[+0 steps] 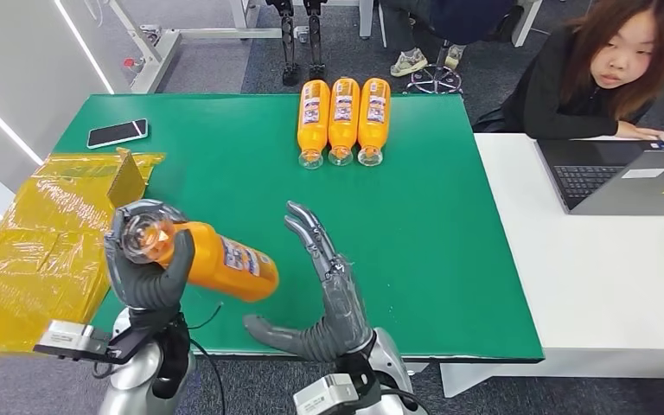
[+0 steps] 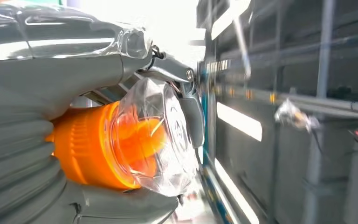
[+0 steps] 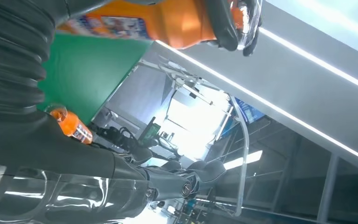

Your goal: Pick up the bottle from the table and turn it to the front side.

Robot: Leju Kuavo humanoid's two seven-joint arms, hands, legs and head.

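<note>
Green table (image 1: 225,173), white desk (image 1: 588,259) alongside, grey carpet (image 1: 207,60) beyond.

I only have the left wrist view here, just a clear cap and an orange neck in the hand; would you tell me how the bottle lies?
Observer: The left hand holds the orange bottle at its cap end, lifted off the green table, body slanting toward the right hand.
Operator: Is the right hand holding it too?
Observer: No, its fingers are spread and apart from the bottle.
Operator: Any other bottles left?
Observer: Three bottles lie side by side at the table's far edge.
</note>
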